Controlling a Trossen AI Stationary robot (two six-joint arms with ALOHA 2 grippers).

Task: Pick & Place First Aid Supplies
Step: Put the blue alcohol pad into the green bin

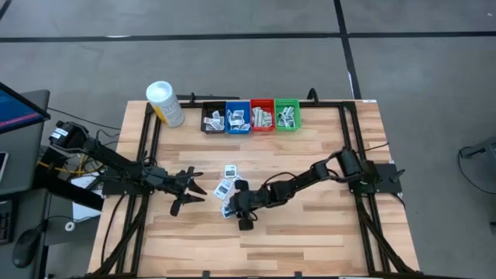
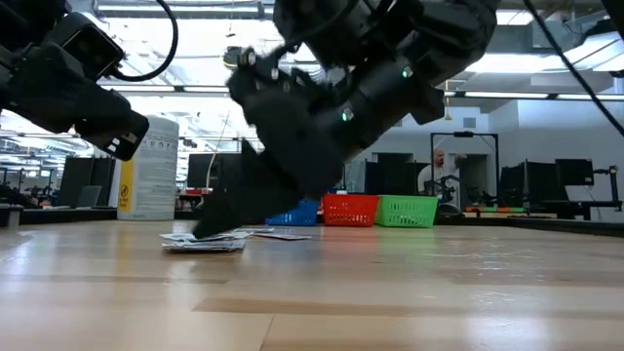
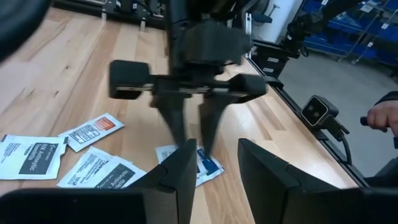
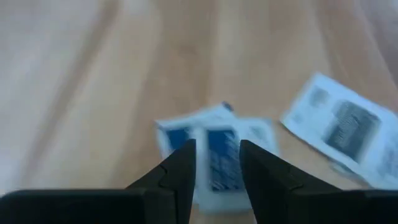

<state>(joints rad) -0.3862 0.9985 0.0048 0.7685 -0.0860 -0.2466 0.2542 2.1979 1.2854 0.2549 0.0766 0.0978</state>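
On your left, the left gripper [image 1: 188, 195] hangs over the bare wood of the table [image 1: 310, 240], its fingers spread apart and empty, pointing toward the middle.

Just beside it, near the table's centre, you see a few loose first aid packets [image 1: 226, 180] lying flat on the wood, white with dark print. One more, the blue-marked packet [image 4: 214, 152], lies directly under the right gripper [image 1: 235, 206]. This gripper points down at it, one finger on each side of the blue part, and the tips are at the packet's level. The jaws stand apart with a narrow gap. You cannot tell from the views if they already pinch the packet or only straddle it.

At the far edge of the table, a white-capped white container [image 1: 164, 103] stands upright. To its right, four small bins sit in a row, touching: black bin [image 1: 213, 118], blue bin [image 1: 237, 118], red bin [image 1: 262, 116], green bin [image 1: 287, 115]. Each one holds some packets.
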